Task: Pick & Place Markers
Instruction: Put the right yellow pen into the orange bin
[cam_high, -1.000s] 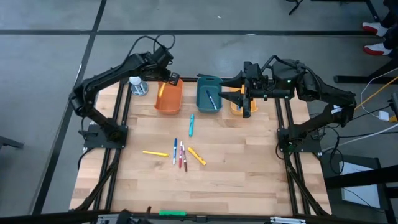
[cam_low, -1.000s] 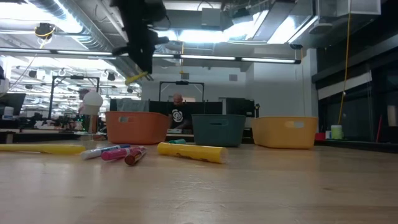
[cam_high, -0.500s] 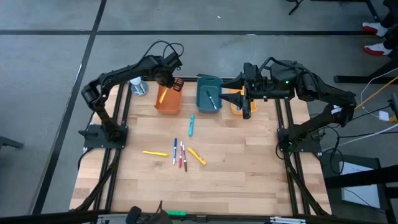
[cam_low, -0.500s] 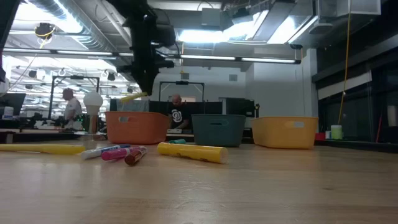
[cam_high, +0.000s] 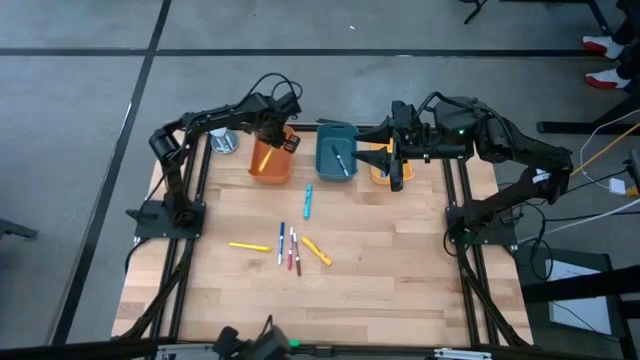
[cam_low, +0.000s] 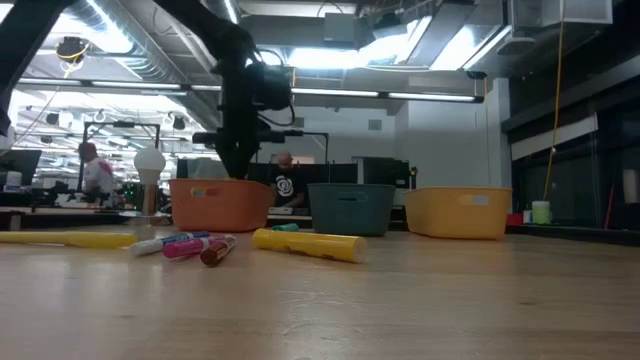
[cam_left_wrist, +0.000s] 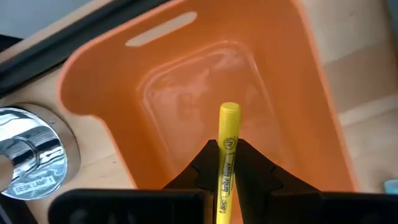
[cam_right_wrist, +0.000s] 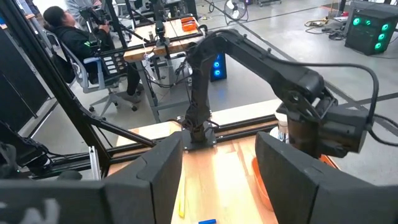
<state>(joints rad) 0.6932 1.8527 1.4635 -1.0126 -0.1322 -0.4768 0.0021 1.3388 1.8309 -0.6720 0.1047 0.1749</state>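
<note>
The left gripper (cam_left_wrist: 227, 163) hangs right over the orange bin (cam_high: 271, 159). Its two fingers are squeezed tight on a yellow marker (cam_left_wrist: 227, 158), and the marker's tip sticks out past the fingers, above the bin's bare floor. From the table-level camera the left arm comes down just behind the orange bin's rim (cam_low: 220, 203). A shiny round lamp base (cam_left_wrist: 28, 154) sits just beside the orange bin, on the side away from the teal bin (cam_high: 336, 150). The teal bin stands next to the orange bin, and a marker in the teal bin (cam_high: 341, 161) lies on its floor. The yellow bin (cam_low: 458, 213) stands on the far side of the teal bin from the orange one. The right gripper (cam_high: 396, 165) waits over the yellow bin with its fingers (cam_right_wrist: 149, 180) about half open, and it holds nothing. More markers lie on the wooden table (cam_high: 390, 270), well apart from the orange bin toward the table's front. A teal marker (cam_high: 308, 200) is the nearest of them to the orange bin. Farther off a long yellow marker (cam_high: 249, 246) lies alone, then a small bunch of thin markers (cam_high: 288, 247) lies side by side, and a short yellow marker (cam_high: 317, 250) lies just beside that bunch.
</note>
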